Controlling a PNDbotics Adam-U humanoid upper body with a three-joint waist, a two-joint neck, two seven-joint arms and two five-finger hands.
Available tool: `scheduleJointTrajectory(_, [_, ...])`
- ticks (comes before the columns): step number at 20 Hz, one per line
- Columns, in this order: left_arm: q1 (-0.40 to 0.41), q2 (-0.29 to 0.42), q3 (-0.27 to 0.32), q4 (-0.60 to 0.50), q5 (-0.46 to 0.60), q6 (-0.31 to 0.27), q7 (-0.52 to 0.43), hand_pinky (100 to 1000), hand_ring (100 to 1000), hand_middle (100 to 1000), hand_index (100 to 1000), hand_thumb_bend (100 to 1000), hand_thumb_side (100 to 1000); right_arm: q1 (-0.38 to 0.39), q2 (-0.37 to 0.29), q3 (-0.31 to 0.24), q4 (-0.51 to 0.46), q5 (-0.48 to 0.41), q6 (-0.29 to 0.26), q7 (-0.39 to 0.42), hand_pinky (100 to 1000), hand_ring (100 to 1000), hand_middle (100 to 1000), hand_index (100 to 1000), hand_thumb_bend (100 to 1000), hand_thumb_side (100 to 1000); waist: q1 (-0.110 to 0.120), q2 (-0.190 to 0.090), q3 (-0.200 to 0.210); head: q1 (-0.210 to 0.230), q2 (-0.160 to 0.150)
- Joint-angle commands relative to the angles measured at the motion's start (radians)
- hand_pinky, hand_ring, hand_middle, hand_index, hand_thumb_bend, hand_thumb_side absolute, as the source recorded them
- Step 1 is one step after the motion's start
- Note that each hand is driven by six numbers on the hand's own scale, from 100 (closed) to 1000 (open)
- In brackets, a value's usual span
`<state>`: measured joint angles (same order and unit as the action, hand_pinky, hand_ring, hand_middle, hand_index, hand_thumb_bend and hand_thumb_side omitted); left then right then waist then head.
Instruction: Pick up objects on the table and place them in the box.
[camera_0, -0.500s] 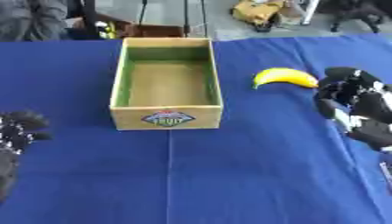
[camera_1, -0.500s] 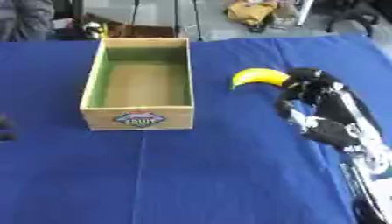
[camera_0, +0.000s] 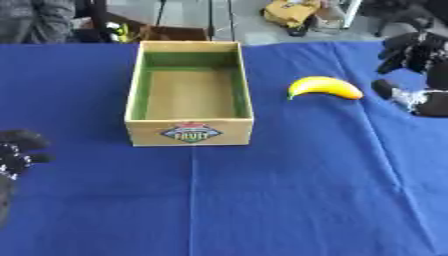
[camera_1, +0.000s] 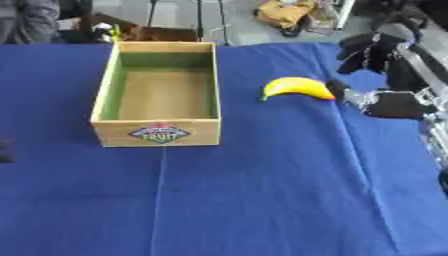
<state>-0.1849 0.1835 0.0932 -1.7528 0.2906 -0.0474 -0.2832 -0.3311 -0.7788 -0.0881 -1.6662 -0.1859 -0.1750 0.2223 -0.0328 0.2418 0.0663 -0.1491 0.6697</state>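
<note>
A yellow banana lies on the blue tablecloth, to the right of the wooden box. The box is open-topped, green inside, holds nothing, and has a fruit label on its front wall. My right hand hovers just right of the banana, raised above the cloth, fingers spread and thumb low, not touching the fruit. At the lower left edge, my left hand hovers with fingers relaxed, holding nothing.
The blue cloth covers the whole table. Beyond its far edge stand stands, a brown cardboard box and a tan bag on the floor.
My right hand has risen and moved toward the far right, opening wider beside the banana. The banana, box and left hand stay where they were.
</note>
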Motion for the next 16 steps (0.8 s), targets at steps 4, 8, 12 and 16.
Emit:
scheduleJointTrajectory(4, [-0.006,0.017,-0.011,-0.012,0.0,-0.002,-0.011,650,710,631,705,255,1000,-0.128,-0.116,0.036,0.157,0.065,0.002,0.093,671,621,630,767,440,194,-0.002,-0.016,0.023,-0.016,0.005])
scheduleJointTrajectory(8, [-0.009,0.019,-0.016,-0.012,0.0,-0.003,-0.016,650,710,630,705,250,1000,-0.204,-0.114,0.043,0.263,0.13,-0.007,0.144,676,624,628,767,443,193,-0.003,-0.011,0.044,-0.022,0.002])
scheduleJointTrajectory(12, [-0.013,0.022,-0.022,-0.013,0.0,-0.005,-0.021,650,710,630,705,247,1000,-0.271,-0.105,0.054,0.374,0.199,-0.039,0.169,680,628,631,769,448,194,-0.002,-0.007,0.063,-0.03,0.001])
scheduleJointTrajectory(16, [-0.016,0.024,-0.027,-0.014,0.001,-0.006,-0.026,650,710,629,705,243,1000,-0.32,-0.089,0.061,0.482,0.267,-0.097,0.172,681,628,627,766,446,194,-0.002,-0.005,0.077,-0.039,0.002])
